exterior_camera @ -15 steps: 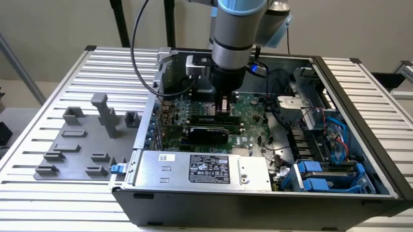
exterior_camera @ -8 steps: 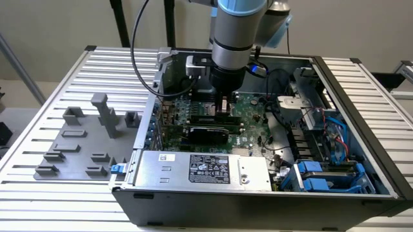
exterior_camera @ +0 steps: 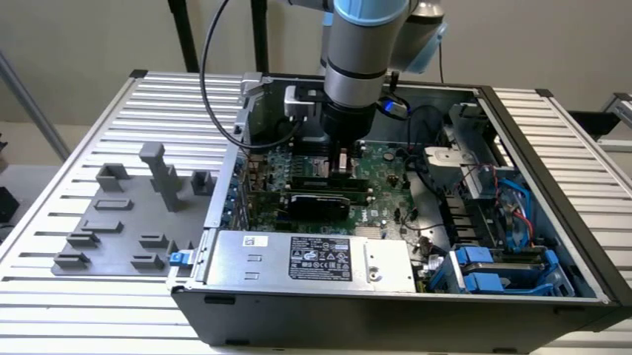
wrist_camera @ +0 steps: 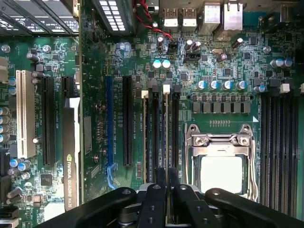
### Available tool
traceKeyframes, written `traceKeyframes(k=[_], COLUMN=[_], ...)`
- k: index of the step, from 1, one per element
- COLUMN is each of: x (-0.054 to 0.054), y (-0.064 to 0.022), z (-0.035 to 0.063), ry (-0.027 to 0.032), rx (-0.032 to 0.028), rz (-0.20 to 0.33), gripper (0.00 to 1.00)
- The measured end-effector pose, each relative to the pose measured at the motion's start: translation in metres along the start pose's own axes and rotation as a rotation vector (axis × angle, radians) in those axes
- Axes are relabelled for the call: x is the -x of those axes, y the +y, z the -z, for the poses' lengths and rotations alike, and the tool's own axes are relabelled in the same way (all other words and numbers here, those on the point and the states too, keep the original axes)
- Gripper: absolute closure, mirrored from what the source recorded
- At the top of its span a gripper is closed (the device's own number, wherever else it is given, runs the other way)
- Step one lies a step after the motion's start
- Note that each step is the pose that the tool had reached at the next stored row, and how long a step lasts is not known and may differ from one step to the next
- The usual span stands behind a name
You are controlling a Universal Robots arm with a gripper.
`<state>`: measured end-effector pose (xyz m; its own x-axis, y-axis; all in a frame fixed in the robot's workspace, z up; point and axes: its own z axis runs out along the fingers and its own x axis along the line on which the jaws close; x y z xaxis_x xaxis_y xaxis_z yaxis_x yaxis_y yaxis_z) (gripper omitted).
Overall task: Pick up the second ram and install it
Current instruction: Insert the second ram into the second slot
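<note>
Pressing second ram (wrist_camera: pixel 166 137) edge-on into motherboard (wrist_camera: pixel 118 61) slot | hand (wrist_camera: pixel 165 190) clamped on it | risk: tilt misses slot, latches stay unlocked.

The exterior view looks down at an angle from beyond the near edge of the surface (exterior_camera: pixel 89 310), taking in the whole open computer case (exterior_camera: pixel 395 310). The wrist view looks straight down, close above the motherboard (wrist_camera: pixel 95 71), which both views share.
</note>
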<state>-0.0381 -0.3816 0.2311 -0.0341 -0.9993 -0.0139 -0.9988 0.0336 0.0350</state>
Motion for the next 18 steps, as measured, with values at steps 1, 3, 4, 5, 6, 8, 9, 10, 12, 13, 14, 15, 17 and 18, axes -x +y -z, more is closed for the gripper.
traceKeyframes(k=[1, 3, 4, 5, 6, 8, 9, 10, 12, 13, 14, 15, 17, 18], x=[0.0, 0.0, 0.0001, 0.0001, 0.0002, 0.0004, 0.0005, 0.0006, 0.0009, 0.001, 0.001, 0.001, 0.001, 0.0011], y=[-0.0001, -0.0002, -0.0002, -0.0003, -0.0003, -0.0003, -0.0003, -0.0003, -0.0003, -0.0004, -0.0004, -0.0004, -0.0004, -0.0004], z=[-0.0001, -0.0003, -0.0005, -0.0005, -0.0006, -0.0008, -0.0008, -0.0009, -0.0011, -0.0013, -0.0014, -0.0017, -0.0024, -0.0027], ry=[0.0002, 0.0001, 0.0, 0.0001, -0.0001, -0.0001, -0.0001, 0.0, 0.0, -0.0001, 0.0001, 0.0001, -0.0001, -0.0001], rx=[0.0002, 0.0001, 0.0, 0.0001, 0.0, 0.0, 0.0, 0.0001, 0.0, 0.0, 0.0001, 0.0001, 0.0, 0.0001], rz=[0.0, 0.0, 0.0, 0.0, 0.0, 0.0, 0.0, 0.0, 0.0, 0.0, 0.0, 0.0, 0.0, 0.0], gripper=[1.0, 1.0, 1.0, 1.0, 1.0, 1.0, 1.0, 1.0, 1.0, 1.0, 1.0, 1.0, 1.0, 1.0])
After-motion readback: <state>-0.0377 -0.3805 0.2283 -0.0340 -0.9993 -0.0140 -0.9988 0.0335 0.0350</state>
